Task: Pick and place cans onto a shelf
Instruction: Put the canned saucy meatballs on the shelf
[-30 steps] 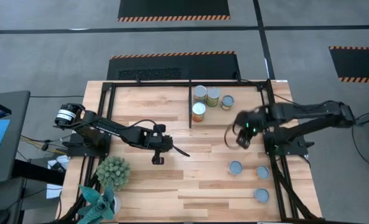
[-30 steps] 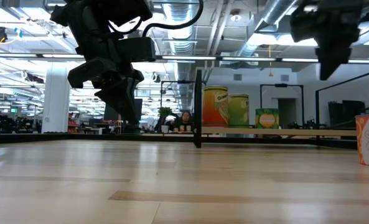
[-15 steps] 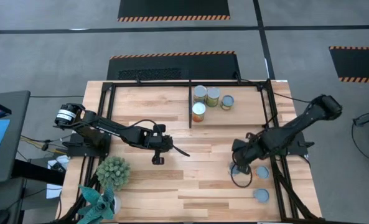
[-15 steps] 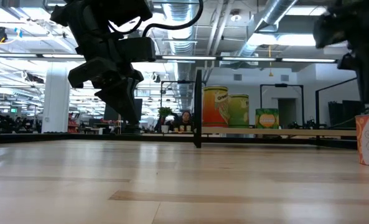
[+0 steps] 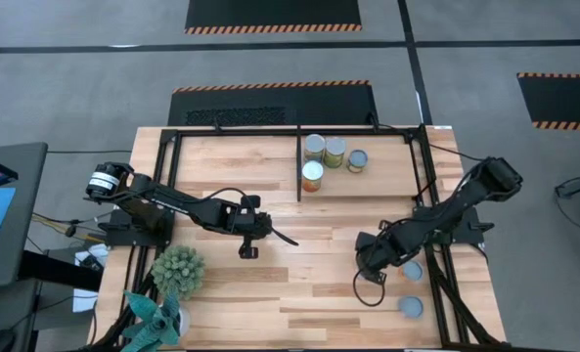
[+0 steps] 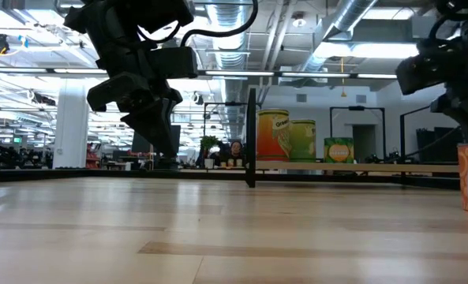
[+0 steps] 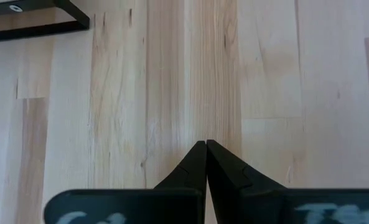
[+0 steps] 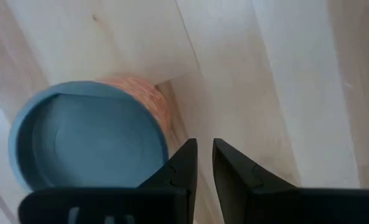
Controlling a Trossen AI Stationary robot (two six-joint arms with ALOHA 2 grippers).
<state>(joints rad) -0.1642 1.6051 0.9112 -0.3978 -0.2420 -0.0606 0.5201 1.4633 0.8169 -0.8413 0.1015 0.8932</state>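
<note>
Several cans stand upright on the wood inside the black shelf frame (image 5: 298,166), to the right of its divider bar: three in a row (image 5: 334,152) and one in front (image 5: 312,176). A can with a blue top and an orange side (image 8: 91,140) stands near the table's right edge. My right gripper (image 8: 201,149) points down over it (image 5: 371,262), narrowly open, its fingertips just off the can's rim, with nothing between them. Whether a finger touches the rim I cannot tell. My left gripper (image 7: 206,144) waits shut above the bare middle of the table (image 5: 290,239).
Two more cans (image 5: 412,270) (image 5: 410,307) stand beside and nearer than my right gripper. A spiky potted plant (image 5: 178,270) and a teal one (image 5: 153,318) stand at the near left corner. The shelf's black bars (image 5: 270,131) frame the table's far half.
My right gripper has swung from beside the shelf toward the table's near edge and come down over the blue-topped can, rolling about its own line as it went. The left arm has kept still.
</note>
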